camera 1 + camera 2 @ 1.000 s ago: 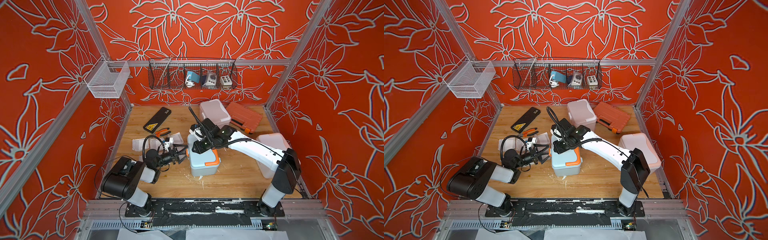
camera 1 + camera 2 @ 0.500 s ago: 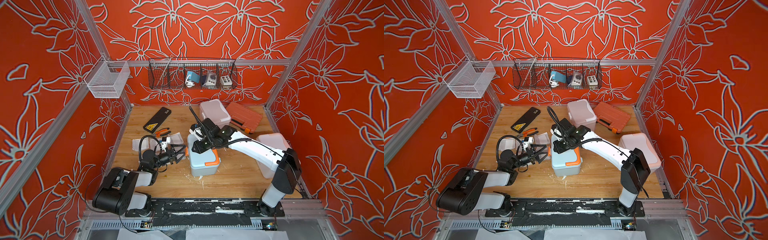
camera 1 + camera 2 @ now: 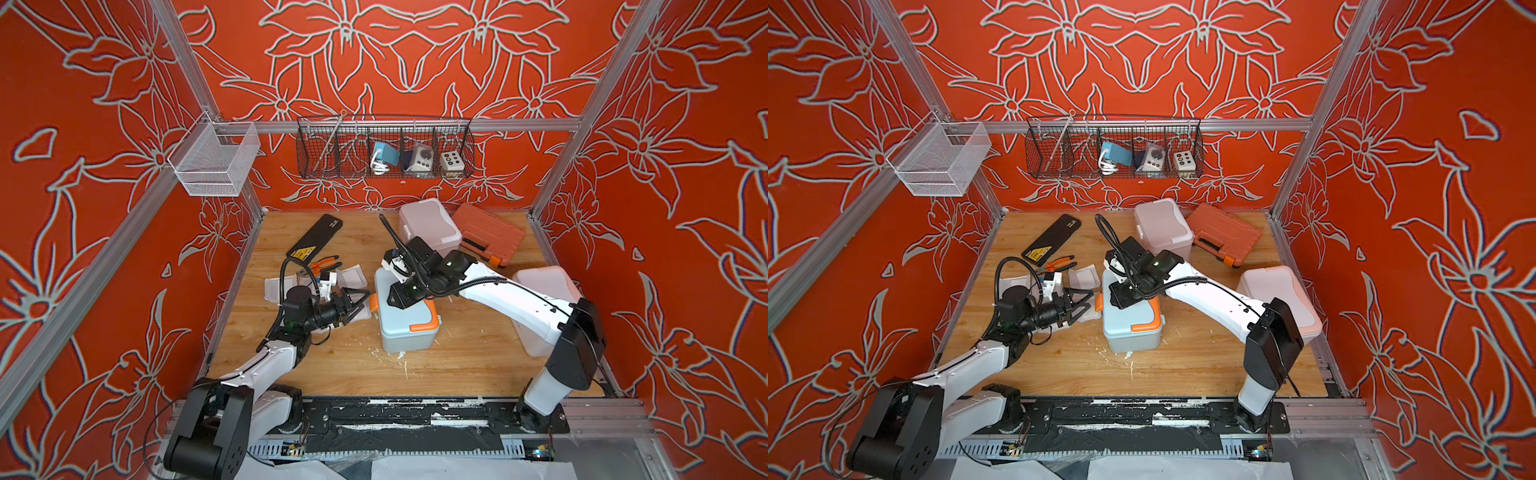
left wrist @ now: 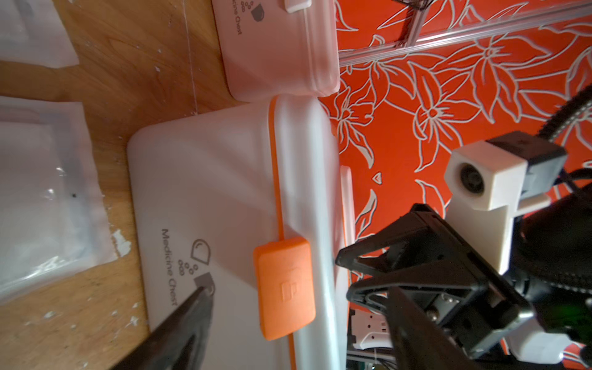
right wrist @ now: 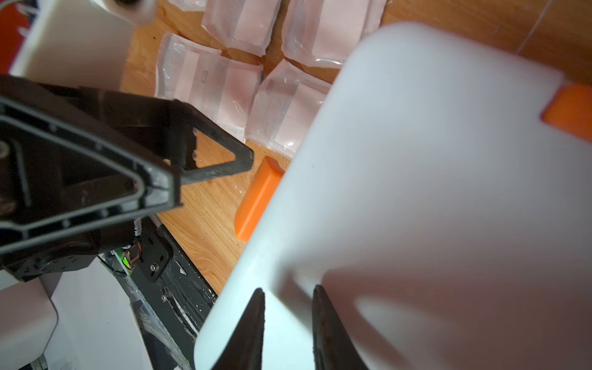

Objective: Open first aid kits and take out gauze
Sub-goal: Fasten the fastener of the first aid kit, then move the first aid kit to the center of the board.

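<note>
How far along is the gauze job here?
Done: several gauze packs lie on the table. In hand: the open left gripper straddles the side latch of the blue kit; the right gripper is over its closed lid. Left: pink kit and white kit look closed.

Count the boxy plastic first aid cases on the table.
3: the pale blue-grey case with orange trim, centre; the dusty pink case, at the back; the white case with peach trim, right edge. No others seem hidden.

Pale closed kit (image 4: 208,192) with orange latch (image 4: 285,288), gauze packets (image 4: 41,192) beside
</note>
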`<state>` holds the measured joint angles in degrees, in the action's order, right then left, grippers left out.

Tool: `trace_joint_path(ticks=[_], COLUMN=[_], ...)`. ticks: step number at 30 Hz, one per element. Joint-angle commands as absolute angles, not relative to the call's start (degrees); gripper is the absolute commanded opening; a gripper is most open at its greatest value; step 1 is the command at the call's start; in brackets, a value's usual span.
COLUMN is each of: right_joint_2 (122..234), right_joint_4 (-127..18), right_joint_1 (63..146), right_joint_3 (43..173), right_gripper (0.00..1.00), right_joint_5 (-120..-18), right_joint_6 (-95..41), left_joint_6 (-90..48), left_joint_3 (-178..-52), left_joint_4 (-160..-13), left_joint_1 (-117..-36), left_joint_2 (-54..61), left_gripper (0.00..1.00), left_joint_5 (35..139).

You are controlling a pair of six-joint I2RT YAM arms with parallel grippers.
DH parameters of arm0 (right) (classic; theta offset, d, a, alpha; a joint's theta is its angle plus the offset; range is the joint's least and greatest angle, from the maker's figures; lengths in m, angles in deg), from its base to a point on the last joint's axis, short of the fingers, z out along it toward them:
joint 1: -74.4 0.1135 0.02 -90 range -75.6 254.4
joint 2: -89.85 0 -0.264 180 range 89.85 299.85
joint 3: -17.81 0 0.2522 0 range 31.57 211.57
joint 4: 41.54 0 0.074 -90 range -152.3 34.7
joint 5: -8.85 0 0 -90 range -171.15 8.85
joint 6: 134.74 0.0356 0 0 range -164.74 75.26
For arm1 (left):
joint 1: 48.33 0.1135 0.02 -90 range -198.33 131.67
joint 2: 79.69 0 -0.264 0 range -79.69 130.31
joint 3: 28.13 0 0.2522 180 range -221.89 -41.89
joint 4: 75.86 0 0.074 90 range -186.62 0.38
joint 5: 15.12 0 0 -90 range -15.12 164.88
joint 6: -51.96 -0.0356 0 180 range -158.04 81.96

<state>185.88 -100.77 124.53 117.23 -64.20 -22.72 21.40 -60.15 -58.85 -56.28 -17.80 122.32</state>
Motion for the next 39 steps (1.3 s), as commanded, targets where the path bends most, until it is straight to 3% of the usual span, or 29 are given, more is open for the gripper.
trace_joint_path(ticks=[1,5,11,31,35,39], right_joint_2=[184.97,183.11,182.93,183.18,180.93,177.68], right_joint_4=[-110.78,-112.33,-110.76,-109.84,-112.15,-112.57], right_joint_1=[124.51,124.28,123.44,122.69,121.91,118.70], right_joint_3=[117.01,116.79,114.21,112.97,114.09,112.73], right_gripper=[0.28,0.27,0.25,0.23,0.33,0.46], right_joint_5=[-68.77,-72.26,-71.40,-69.82,-73.77,-75.27], right_joint_6=[-22.67,-23.36,-23.56,-23.99,-24.46,-24.92], left_joint_6=[13.20,8.40,5.05,6.62,5.87,5.04], left_joint_3=[-64.91,-70.95,-76.01,-76.81,-77.95,-78.70], left_joint_4=[-73.84,-83.85,-90.26,-86.11,-88.23,-89.96], left_joint_1=[-57.49,-61.72,-65.96,-69.60,-69.60,-69.60], left_joint_2=[-20.80,-22.21,-19.98,-15.07,-15.85,-16.45], left_gripper=[0.64,0.47,0.39,0.44,0.46,0.55], left_joint_5=[118.24,112.66,106.16,106.08,105.49,105.18])
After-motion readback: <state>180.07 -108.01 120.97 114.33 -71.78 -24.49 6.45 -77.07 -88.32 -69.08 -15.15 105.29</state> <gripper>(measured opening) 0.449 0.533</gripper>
